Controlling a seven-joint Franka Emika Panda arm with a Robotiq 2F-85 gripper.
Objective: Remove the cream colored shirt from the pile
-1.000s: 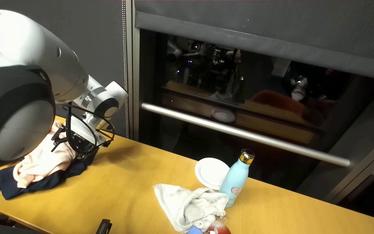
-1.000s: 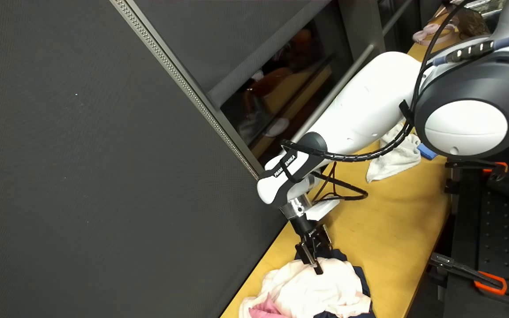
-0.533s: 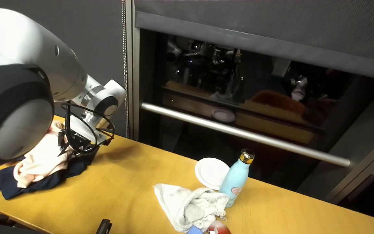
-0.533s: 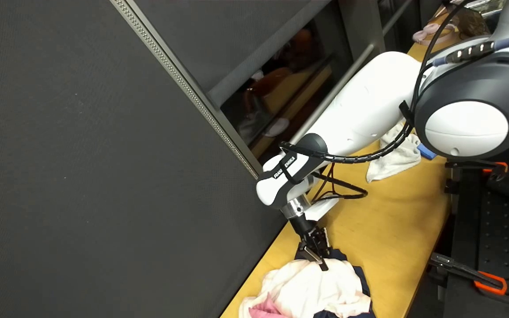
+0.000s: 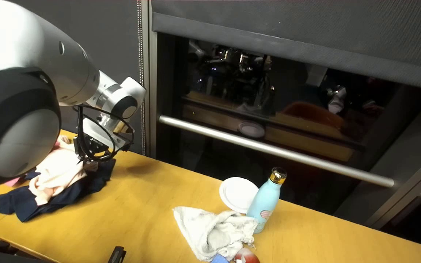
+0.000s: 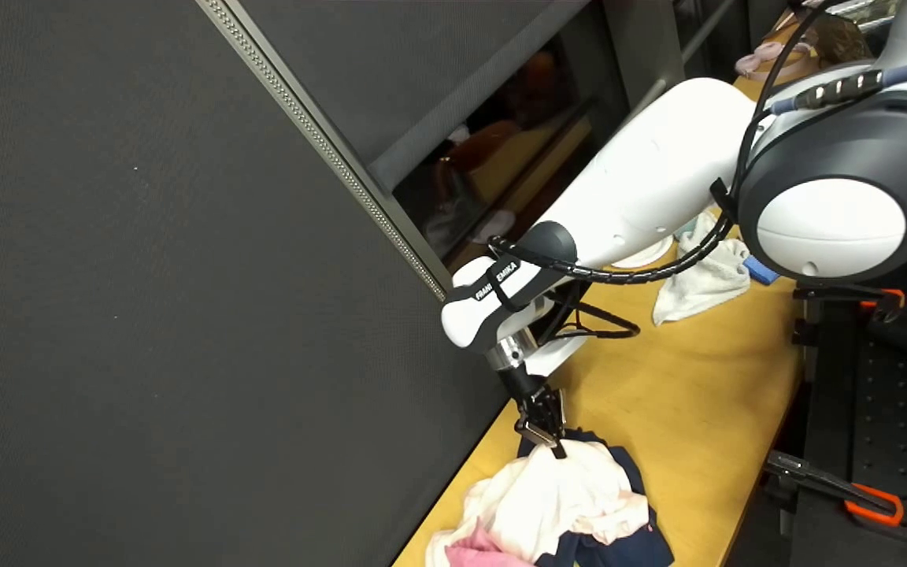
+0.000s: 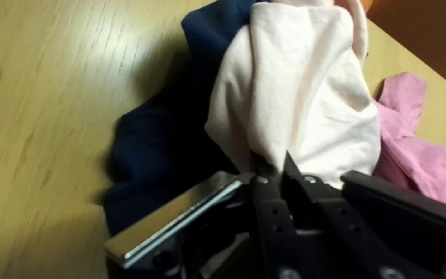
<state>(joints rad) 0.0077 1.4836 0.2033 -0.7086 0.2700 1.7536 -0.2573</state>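
The cream colored shirt (image 7: 304, 77) lies bunched on top of the pile in all views. My gripper (image 7: 275, 164) is shut on a fold of it, and the fold rises into a narrow peak between the fingertips. Beneath and beside the shirt is a dark navy garment (image 7: 145, 143). A pink garment (image 7: 420, 151) touches the shirt's other side. In an exterior view the gripper (image 6: 552, 449) points down at the shirt's edge near the wall, and most of the shirt (image 6: 540, 496) still rests on the navy cloth. The arm hides part of the pile (image 5: 68, 190) in an exterior view.
On the wooden table (image 5: 141, 204) stand a light blue bottle (image 5: 265, 201) and a white plate (image 5: 236, 193). A crumpled white towel (image 5: 217, 233) lies before them, with a red object (image 5: 247, 256) at its edge. A dark wall (image 6: 390, 441) borders the pile.
The fingers have come together on the cream shirt. The gripper has then risen and moved slightly, drawing the shirt and the navy garment along the table toward the bottle side in an exterior view.
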